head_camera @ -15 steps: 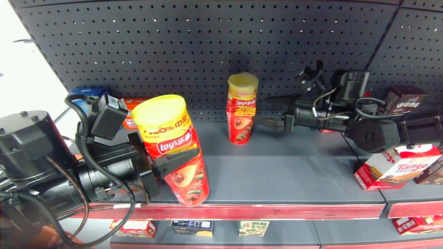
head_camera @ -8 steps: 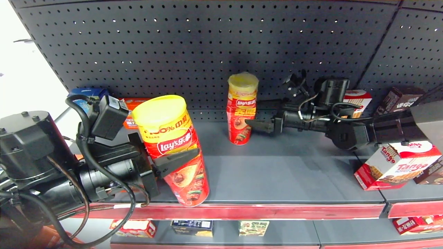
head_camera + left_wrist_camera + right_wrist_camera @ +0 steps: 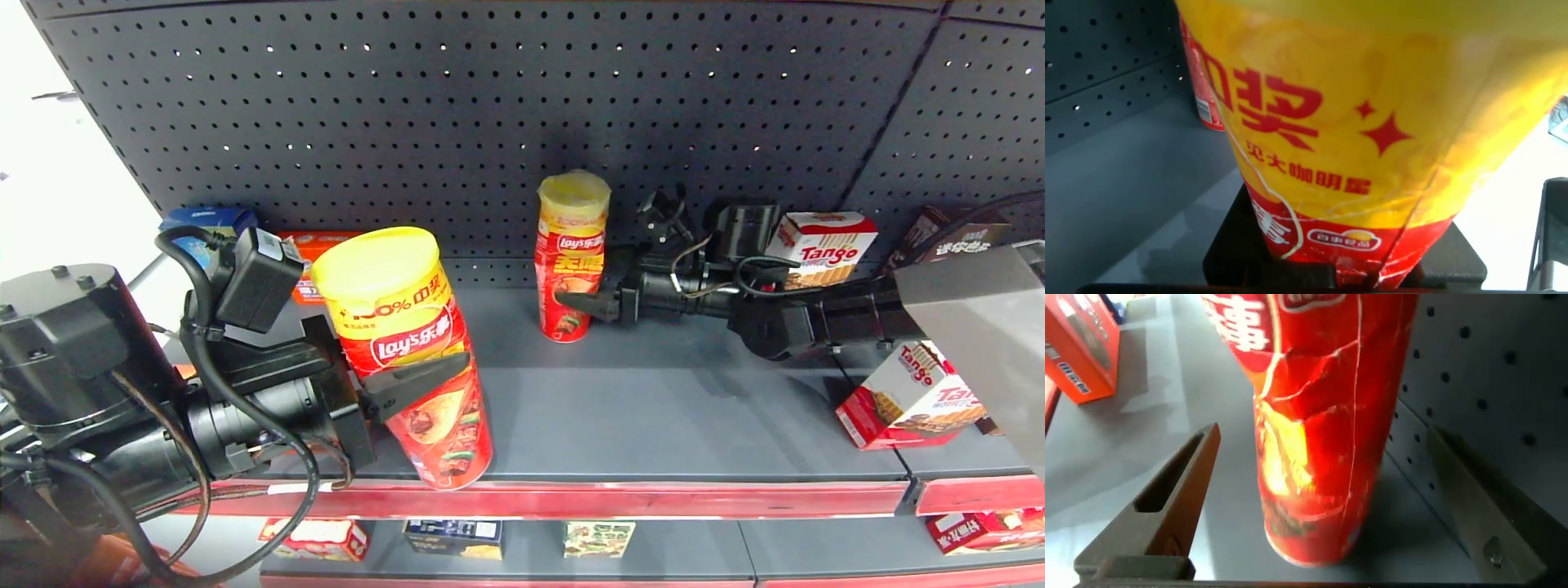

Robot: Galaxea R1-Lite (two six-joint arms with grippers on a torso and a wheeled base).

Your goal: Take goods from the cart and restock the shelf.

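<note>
Left end effector (image 3: 408, 371) clamped on tilted front chip can (image 3: 392, 310); right end effector (image 3: 1319, 457) wide open around upright rear can (image 3: 571, 245).

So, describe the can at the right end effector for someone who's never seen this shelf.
Find the dark shelf under the pegboard. At its back, a red chip can with a yellow lid stands upright inside the open right end effector; its twin leans at the front edge.

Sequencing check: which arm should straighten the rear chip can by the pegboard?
Right. The right end effector is open and straddles the rear chip can; the left end effector is shut on the front chip can.
</note>
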